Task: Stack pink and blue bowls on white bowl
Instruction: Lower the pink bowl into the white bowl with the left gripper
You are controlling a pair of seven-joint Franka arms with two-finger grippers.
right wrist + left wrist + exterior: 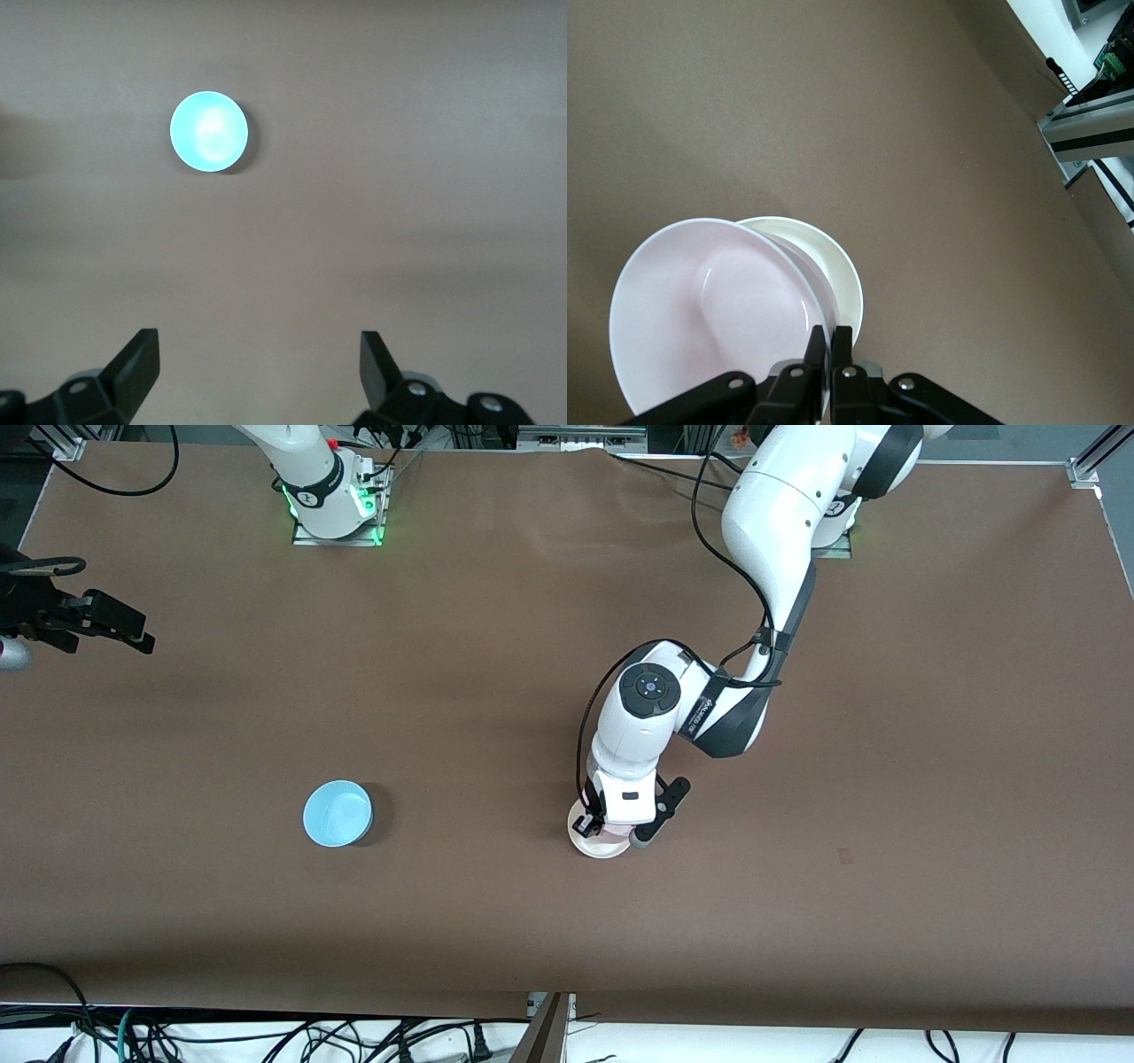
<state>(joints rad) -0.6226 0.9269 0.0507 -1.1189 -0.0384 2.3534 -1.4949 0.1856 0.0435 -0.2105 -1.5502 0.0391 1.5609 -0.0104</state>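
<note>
Pink plastic is showing between the closed fingers (818, 350) of the left end effector (611, 831): they are pinching the rim of the pink bowl (709, 310), which is tilting over the white bowl (833, 266) and overlapping it. That white bowl is sitting on the brown worktop (797, 850), near its middle. Toward the right arm's end, well apart, the blue bowl (337, 813) is standing alone. Over that end's edge, the right end effector (259, 363) is waiting with its 2 fingers spread wide, gripping nothing.
</note>
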